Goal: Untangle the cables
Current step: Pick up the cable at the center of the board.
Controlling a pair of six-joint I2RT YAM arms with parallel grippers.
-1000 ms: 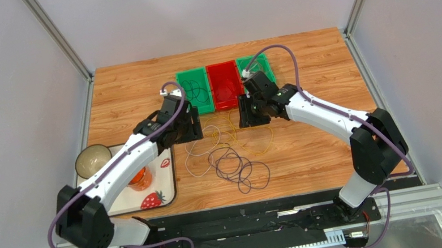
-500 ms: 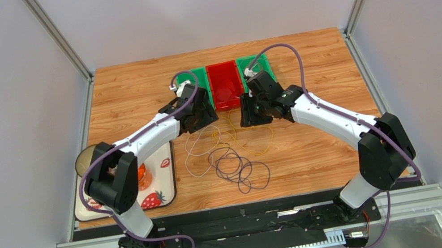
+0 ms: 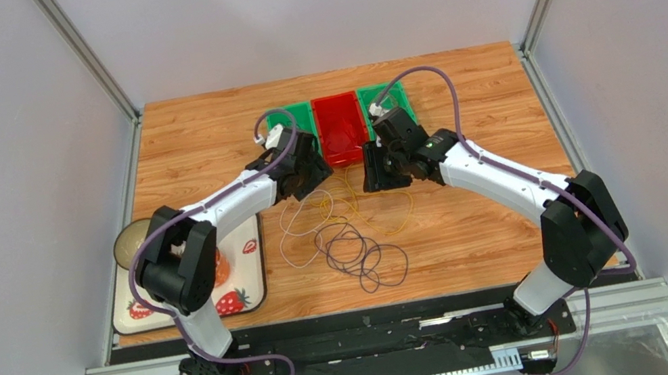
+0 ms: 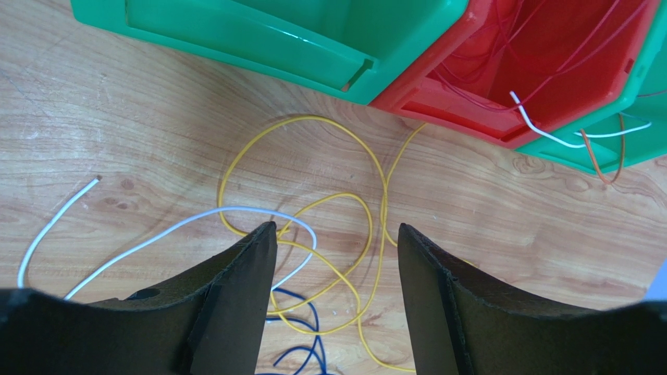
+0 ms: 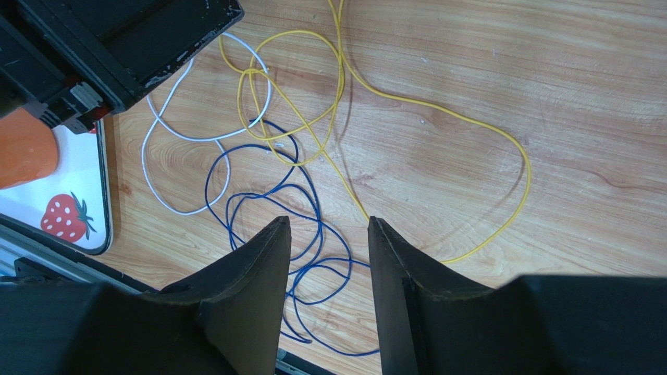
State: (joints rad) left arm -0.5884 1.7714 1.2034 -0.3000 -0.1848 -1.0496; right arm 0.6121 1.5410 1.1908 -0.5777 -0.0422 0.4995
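Several thin cables (image 3: 347, 237), yellow, white and dark blue, lie looped together; left hand (image 4: 337, 234) and right hand (image 5: 325, 226) both gape empty.

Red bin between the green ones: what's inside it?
Thin red wires and a white wire end lie in the red bin; its far part is unclear.
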